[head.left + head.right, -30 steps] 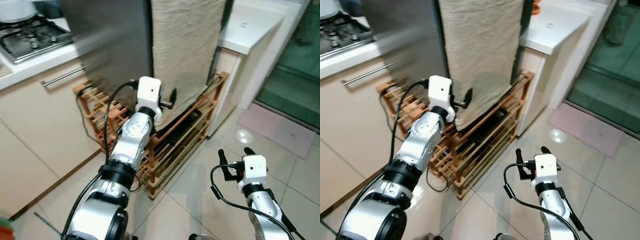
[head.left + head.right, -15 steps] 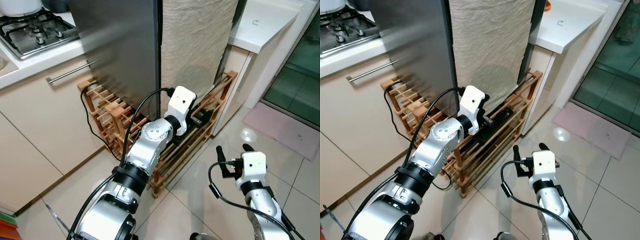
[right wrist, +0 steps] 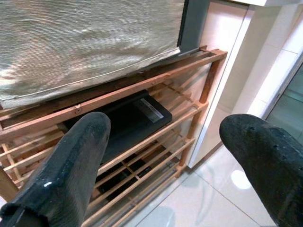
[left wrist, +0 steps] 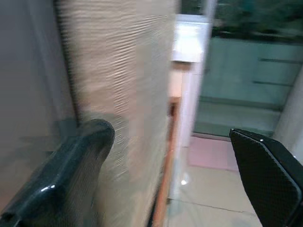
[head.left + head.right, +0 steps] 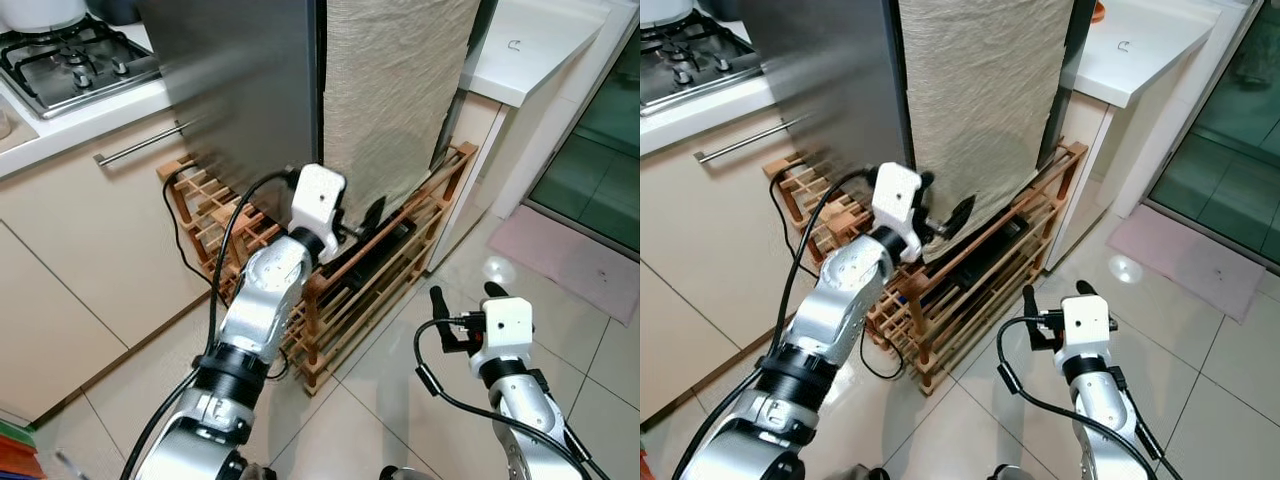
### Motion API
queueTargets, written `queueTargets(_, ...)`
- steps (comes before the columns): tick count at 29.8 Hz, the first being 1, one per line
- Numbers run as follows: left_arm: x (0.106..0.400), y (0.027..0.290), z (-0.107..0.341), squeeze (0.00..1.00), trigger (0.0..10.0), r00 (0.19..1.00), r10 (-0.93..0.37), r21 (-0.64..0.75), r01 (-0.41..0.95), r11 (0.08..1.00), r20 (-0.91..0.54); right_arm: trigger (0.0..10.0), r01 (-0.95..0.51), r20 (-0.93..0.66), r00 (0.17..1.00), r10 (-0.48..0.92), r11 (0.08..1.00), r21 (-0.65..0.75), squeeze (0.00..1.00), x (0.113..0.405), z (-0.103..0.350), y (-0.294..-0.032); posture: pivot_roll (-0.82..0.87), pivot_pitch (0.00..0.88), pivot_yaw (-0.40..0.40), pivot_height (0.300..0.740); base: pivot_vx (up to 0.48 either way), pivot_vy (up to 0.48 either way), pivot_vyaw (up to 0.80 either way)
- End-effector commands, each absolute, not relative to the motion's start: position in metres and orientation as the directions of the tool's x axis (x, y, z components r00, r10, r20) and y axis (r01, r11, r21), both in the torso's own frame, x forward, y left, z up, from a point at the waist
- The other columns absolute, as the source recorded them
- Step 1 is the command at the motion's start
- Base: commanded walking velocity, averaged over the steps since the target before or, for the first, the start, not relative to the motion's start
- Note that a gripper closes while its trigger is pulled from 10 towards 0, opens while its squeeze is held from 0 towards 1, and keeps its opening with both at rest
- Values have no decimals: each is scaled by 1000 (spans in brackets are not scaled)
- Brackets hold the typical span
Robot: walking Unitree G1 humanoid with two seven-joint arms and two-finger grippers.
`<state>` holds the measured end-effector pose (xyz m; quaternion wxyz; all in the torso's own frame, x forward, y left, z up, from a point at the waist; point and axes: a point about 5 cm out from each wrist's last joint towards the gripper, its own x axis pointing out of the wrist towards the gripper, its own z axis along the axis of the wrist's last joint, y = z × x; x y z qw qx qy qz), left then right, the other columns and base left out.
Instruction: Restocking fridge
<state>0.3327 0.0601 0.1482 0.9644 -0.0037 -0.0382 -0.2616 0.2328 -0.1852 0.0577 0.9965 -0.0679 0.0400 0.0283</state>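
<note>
1. The right gripper (image 5: 462, 312) hangs low over the tiled floor, fingers spread, empty.
2. The left gripper (image 5: 362, 217), fingers released, reaches over the slatted wooden rack (image 5: 400, 250).
3. Beyond, the tall steel fridge (image 5: 250, 90), draped in beige woven cloth (image 5: 395, 90), looks closed; opening it probably comes next, needing a door-edge grip.

Tiled floor (image 5: 390, 400); wooden rack (image 5: 400, 255)

Hanging cloth (image 5: 395, 90) covers the fridge (image 5: 240, 80) front.
</note>
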Motion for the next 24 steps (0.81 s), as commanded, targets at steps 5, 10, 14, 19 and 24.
queueTargets(5,336,72,156,0,10000,904,-411,30,410,912,121,10000,-61,-104,993,47,989,-137,0,232,56,-187,-93,23,21,740,0,0,0)
queueTargets(10,344,70,154,0,10000,912,-395,45,392,919,109,10000,-65,-107,993,50,988,-138,0,235,55,-187,-94,17,21,740,0,0,0)
queueTargets(14,347,66,154,0,10000,913,-393,42,391,919,108,10000,-64,-110,993,49,988,-139,0,236,54,-188,-106,14,23,740,0,0,0)
queueTargets(19,349,62,159,0,10000,913,-389,7,391,920,123,10000,-56,-115,993,40,989,-140,0,234,52,-191,-117,22,27,740,0,0,0)
queueTargets(24,349,59,160,0,10000,911,-389,-2,393,919,134,10000,-52,-121,992,35,989,-140,0,232,49,-192,-119,28,27,740,0,0,0)
